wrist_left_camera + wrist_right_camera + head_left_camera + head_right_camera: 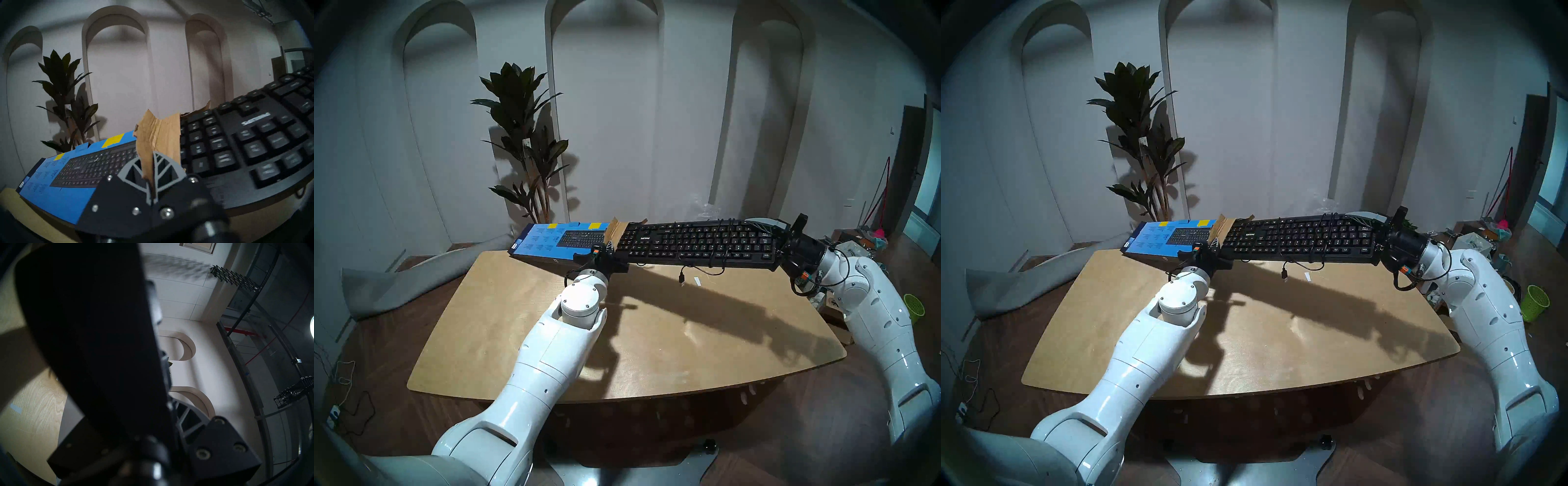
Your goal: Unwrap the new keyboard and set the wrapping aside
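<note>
Your left gripper [151,171] sits closest to the lens, its grey fingers [162,167] pinched together on the brown inner flap [158,135] of the blue keyboard box [551,242], which you hold tilted up at the far left edge of the wooden table [517,332]. Your right gripper [780,242] is clamped on the right end of the black keyboard [697,242]; you hold it above the tabletop, nearly all drawn out of the box. Its USB cable [682,276] dangles underneath.
</note>
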`<move>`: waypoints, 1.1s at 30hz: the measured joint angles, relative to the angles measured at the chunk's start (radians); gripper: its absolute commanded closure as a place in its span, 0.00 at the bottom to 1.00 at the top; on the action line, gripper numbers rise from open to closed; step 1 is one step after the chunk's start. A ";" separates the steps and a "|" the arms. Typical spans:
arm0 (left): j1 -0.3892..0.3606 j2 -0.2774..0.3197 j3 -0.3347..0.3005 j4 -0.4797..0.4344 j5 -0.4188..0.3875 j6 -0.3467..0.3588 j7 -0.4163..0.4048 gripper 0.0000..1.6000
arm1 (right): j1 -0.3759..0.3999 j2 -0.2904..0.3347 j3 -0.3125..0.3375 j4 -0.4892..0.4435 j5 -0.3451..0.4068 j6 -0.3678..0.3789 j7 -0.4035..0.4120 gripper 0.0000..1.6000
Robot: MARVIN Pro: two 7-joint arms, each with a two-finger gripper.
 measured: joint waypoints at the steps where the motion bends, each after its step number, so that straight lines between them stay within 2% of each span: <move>1: -0.008 0.002 -0.003 0.013 0.002 -0.002 0.000 1.00 | -0.012 0.004 0.005 -0.003 0.002 0.000 -0.009 1.00; 11: -0.052 0.013 -0.003 0.136 0.022 -0.022 -0.016 1.00 | -0.095 0.033 0.055 -0.038 0.031 -0.001 -0.102 1.00; 20: -0.061 0.021 0.010 0.182 0.037 -0.054 -0.035 1.00 | -0.148 0.064 0.094 -0.039 0.036 -0.001 -0.198 1.00; 27: -0.040 0.045 -0.008 0.148 0.041 -0.090 -0.036 1.00 | -0.179 0.097 0.123 0.073 0.018 -0.001 -0.260 1.00; 33: -0.001 0.061 -0.029 0.078 0.025 -0.124 -0.025 1.00 | -0.202 0.113 0.129 0.196 -0.006 0.000 -0.267 1.00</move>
